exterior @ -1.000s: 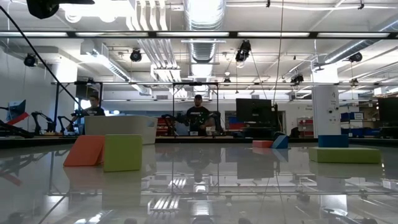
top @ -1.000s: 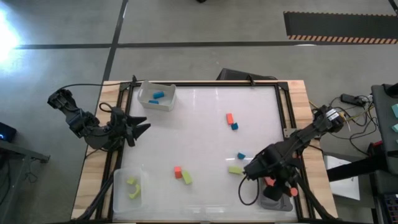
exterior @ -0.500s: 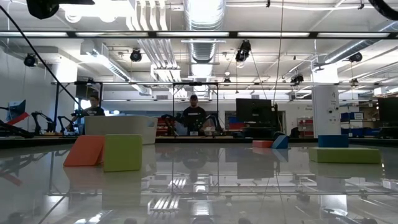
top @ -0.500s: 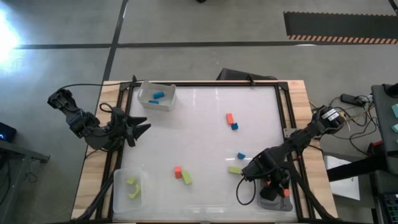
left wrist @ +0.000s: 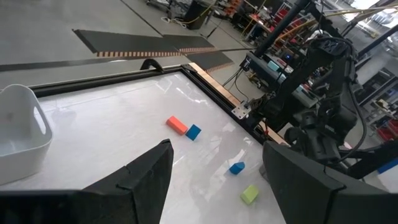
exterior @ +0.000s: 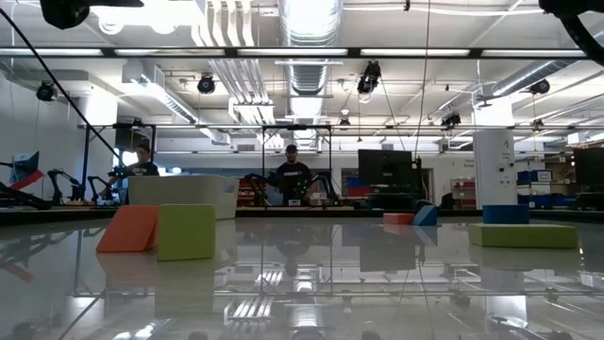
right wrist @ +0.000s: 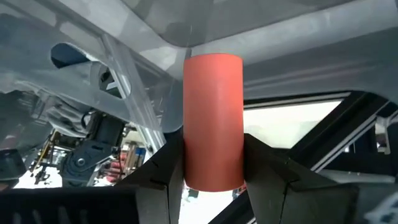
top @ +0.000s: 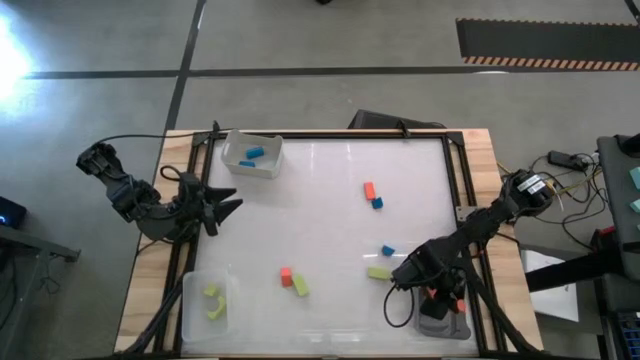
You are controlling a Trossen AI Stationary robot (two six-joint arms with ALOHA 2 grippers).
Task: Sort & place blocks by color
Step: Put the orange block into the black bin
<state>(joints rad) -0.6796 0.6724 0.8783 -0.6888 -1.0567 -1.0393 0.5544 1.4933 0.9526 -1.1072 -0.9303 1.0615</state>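
Observation:
My right gripper [top: 434, 294] is at the table's near right corner, over the grey tray [top: 444, 324], shut on an orange-red block [right wrist: 213, 118]. Another orange-red block [top: 459, 306] lies in that tray. My left gripper [top: 226, 201] waits open and empty at the table's left edge. Loose on the white table lie an orange-red block [top: 369, 190], a blue block [top: 377, 203], another blue block [top: 387, 251], a yellow-green block [top: 378, 272], and an orange-red [top: 286, 276] and yellow-green [top: 300, 287] pair. My right gripper pinches the orange-red block between its two fingers [right wrist: 163, 163], on the two long sides of its near end [right wrist: 213, 177]. The block lies along the fingers and its far end [right wrist: 213, 62] sticks out well past the fingertips. Whether it touches the tray does not show.
A white tray [top: 252, 155] with blue blocks stands at the far left. A clear tray [top: 210, 305] with yellow-green blocks stands at the near left. A dark frame [top: 455, 200] runs along the table's edges. People stand in the room beyond the table [exterior: 291, 175].
My right arm has shifted a little over the grey tray, its gripper still shut on the orange-red block. The blocks on the table have stayed where they were.

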